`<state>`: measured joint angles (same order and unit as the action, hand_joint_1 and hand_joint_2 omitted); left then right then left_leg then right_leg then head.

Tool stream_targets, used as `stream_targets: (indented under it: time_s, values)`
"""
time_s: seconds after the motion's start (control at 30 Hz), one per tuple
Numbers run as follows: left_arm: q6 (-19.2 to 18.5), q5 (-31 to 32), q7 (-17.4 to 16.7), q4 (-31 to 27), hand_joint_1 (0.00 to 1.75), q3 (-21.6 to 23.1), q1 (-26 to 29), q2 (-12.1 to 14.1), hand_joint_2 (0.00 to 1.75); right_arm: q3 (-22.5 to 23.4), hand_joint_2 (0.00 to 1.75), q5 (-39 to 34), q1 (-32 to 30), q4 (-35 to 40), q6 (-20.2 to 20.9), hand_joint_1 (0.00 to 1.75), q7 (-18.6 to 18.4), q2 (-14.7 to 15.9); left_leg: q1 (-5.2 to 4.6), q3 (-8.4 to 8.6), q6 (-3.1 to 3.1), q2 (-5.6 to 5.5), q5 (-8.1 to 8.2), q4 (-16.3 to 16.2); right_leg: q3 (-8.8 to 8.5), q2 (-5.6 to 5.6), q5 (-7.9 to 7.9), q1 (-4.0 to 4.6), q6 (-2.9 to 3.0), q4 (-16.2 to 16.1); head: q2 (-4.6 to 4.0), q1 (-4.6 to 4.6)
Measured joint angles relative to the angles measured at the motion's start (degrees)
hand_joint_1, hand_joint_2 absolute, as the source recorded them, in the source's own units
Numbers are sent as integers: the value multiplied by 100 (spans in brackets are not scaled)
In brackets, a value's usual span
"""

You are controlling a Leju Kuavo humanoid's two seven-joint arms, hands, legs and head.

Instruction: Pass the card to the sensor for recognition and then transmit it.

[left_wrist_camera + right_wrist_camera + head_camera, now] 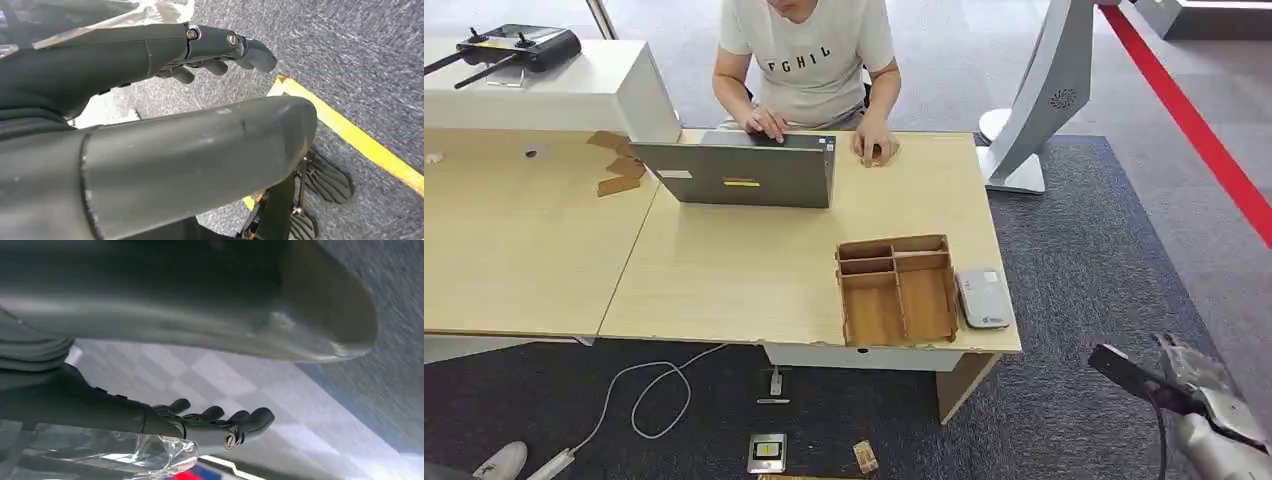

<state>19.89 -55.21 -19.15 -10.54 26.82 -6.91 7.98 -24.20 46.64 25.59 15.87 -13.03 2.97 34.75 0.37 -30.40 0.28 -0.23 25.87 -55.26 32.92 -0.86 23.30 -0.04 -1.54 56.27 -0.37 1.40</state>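
Right hand (1189,375): lower right of head view, off the worktop, fingers straight and apart, holding nothing | Left hand (200,50): fingers extended, slightly curled, empty, over grey carpet | Pale wooden worktop (724,280): brown wooden compartment tray (896,290) right of centre; flat grey-white card sensor (982,297) just beside its right edge | Card: cannot tell where.

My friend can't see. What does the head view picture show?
A person types on a grey laptop at a wooden table. Nearer sit a wooden tray and a small white sensor. The robot's right hand hangs at lower right.
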Motion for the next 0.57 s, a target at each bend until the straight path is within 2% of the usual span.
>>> stream_targets:
  time_s: [0.33, 0.57]
  values:
    - [-33, -53, 74, 0, 0, 55, -15, -57, 0, 766, 0, -435, -1142, -160, -171, 0, 155, -464, 0, 5, -3, 7, 2, 2, 1, 2, 4, 2, 4, 2, 0, -2]
    - [-92, -55, 129, 0, 0, 138, -18, -72, 0, 1218, 0, -735, -1658, -265, -317, 0, 13, -975, 1, 11, -4, 9, 3, 2, 1, 3, 5, 3, 5, 2, 0, 0]
